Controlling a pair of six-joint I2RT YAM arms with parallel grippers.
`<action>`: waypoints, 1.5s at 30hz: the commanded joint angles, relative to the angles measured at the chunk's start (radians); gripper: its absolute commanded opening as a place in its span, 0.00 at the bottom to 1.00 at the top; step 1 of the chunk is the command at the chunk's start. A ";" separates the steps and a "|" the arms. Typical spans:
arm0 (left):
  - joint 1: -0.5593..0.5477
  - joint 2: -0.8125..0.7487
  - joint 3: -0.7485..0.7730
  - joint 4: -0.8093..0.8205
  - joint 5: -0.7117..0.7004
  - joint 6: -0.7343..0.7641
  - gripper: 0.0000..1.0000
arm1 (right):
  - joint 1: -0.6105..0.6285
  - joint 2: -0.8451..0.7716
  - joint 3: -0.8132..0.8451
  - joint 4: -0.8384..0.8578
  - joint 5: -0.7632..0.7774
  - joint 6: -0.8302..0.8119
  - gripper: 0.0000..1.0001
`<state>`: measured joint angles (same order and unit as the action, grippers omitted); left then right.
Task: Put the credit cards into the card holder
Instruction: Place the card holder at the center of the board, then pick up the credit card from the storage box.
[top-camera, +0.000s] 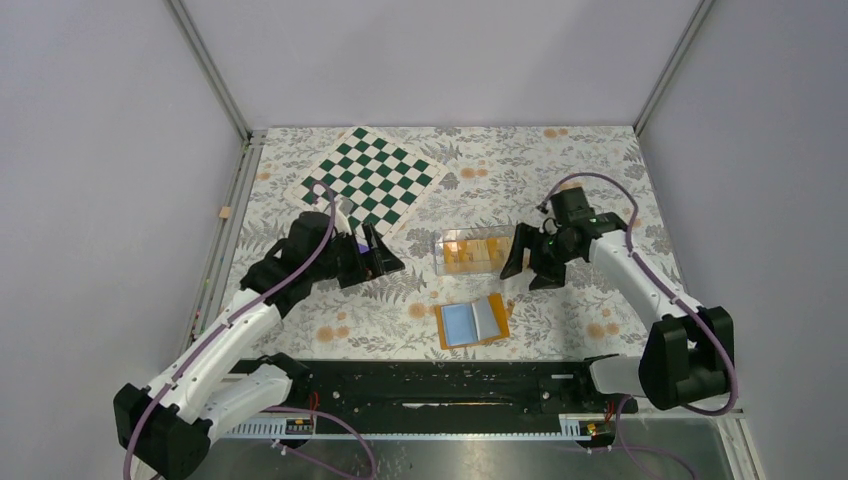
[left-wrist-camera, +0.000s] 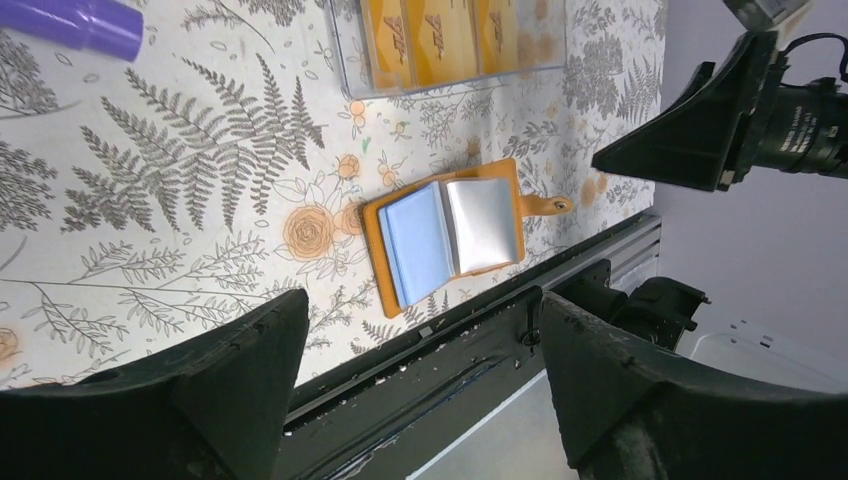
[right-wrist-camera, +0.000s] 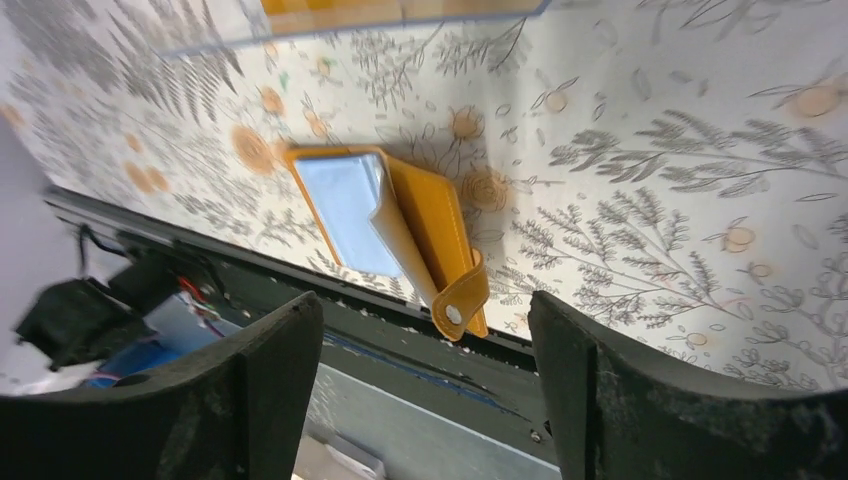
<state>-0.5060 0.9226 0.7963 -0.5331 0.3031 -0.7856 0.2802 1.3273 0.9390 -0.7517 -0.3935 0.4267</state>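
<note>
the card holder (top-camera: 472, 322) is seen lying open and flat on the flowered tablecloth (top-camera: 590, 170), close to the near edge and just beyond the black rail (top-camera: 430, 385) on which the arms are mounted. its orange cover is turned down against the cloth. a light-blue leaf is shown on its left half and a grey one on its right; in the right wrist view the leaves are seen raised a little off the cover. an orange strap carrying a small metal snap (right-wrist-camera: 455, 313) is curled up from the holder's right-hand edge.

beyond the holder, and apart from it, a clear plastic case (top-camera: 440, 252) is laid across the cloth. the credit cards (top-camera: 475, 255) are kept inside it as a row of orange faces; three are made out in the left wrist view.

the right gripper (top-camera: 530, 272) is held just to the right of the case, its fingers spread wide with nothing between them. whether its nearer finger touches the case cannot be told. the left gripper (top-camera: 388, 255) is held well to the left of the case, likewise spread wide and gripping nothing.

farther back on the left, a green-and-white chessboard mat (top-camera: 366, 180) is laid at an angle on the cloth.
</note>
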 joint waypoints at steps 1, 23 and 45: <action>0.041 -0.043 0.069 0.018 -0.001 0.047 0.85 | -0.139 -0.034 0.066 -0.054 -0.088 -0.059 0.83; 0.129 -0.229 0.103 -0.043 -0.051 0.097 0.99 | -0.253 -0.019 0.037 -0.049 -0.177 -0.099 0.83; -0.111 0.197 0.007 0.158 0.066 -0.129 0.97 | 0.235 0.075 0.115 -0.025 -0.049 0.043 0.36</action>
<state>-0.5529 1.0443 0.7761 -0.4789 0.3668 -0.8593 0.4477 1.3769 1.0527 -0.8154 -0.4450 0.3939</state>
